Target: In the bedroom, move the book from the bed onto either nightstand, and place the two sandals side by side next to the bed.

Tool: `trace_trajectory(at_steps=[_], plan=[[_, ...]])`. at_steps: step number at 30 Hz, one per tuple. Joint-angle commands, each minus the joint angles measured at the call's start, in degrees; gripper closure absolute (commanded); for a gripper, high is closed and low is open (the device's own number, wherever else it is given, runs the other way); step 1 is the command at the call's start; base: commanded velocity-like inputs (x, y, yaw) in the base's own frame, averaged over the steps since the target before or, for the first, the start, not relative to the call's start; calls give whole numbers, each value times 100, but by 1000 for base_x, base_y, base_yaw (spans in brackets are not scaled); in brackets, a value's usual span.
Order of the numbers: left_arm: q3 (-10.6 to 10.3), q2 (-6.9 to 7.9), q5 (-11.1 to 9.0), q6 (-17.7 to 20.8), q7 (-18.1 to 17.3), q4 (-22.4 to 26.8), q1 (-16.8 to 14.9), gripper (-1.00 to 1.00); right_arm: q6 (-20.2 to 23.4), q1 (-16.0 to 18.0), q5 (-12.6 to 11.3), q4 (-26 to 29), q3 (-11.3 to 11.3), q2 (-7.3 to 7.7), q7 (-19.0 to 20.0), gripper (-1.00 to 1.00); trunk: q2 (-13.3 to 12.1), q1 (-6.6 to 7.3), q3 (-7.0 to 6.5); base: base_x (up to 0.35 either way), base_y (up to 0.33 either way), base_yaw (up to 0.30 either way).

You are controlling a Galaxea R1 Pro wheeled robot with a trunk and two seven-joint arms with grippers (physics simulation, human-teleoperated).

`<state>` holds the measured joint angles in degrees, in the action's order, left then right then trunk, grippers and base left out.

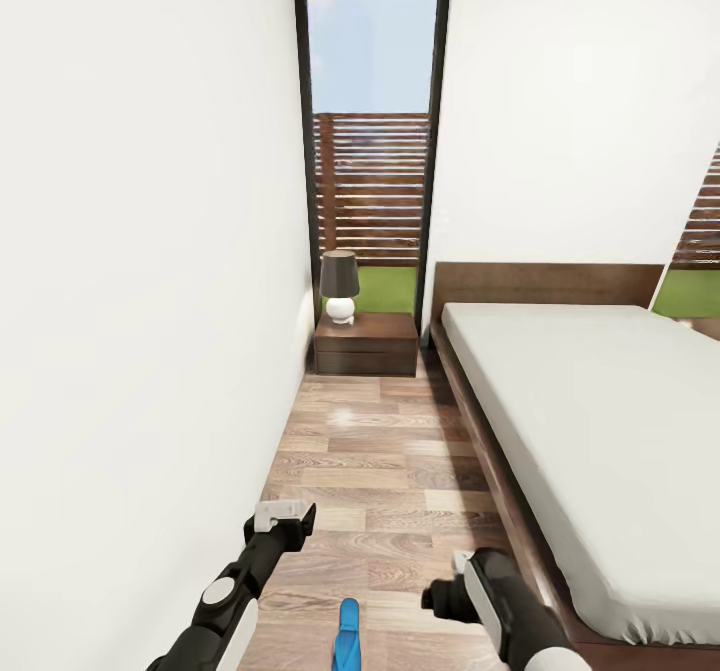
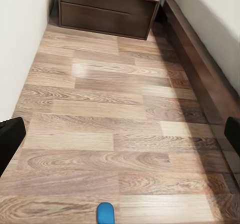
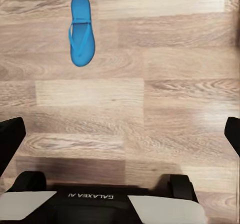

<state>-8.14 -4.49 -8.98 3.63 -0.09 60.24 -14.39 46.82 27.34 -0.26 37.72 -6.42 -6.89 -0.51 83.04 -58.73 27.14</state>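
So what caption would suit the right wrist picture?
Open right gripper hovering over wood floor, one blue sandal lying ahead.

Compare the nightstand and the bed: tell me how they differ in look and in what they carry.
The nightstand is a small dark-brown cabinet with drawer fronts; the bed is a long low platform with a flat headboard. The nightstand carries a lamp with a dark shade and white base; the bed carries a plain light-grey mattress. The nightstand stands under the tall window; the bed runs along the floor toward the robot. Both are dark-brown wood.
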Motion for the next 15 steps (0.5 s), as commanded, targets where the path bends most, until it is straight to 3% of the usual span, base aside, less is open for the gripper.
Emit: trace_trajectory(at_steps=[1,3,6,15], plan=[[-3,1,-60,33,-1,10,-2,-100,33,4,0,4,32,-8,-5,-100,4,0,7,0,0,0],[-3,-1,-60,34,0,12,-2,-100,48,7,0,-3,261,-8,2,-100,4,0,7,0,0,0],[-6,-6,-60,39,6,19,-2,-100,42,4,0,-6,418,-6,15,-100,4,0,7,0,0,0],[-3,-8,-60,41,9,23,-2,-100,-3,5,-1,-42,505,-6,24,-100,84,-44,42,0,0,0]])
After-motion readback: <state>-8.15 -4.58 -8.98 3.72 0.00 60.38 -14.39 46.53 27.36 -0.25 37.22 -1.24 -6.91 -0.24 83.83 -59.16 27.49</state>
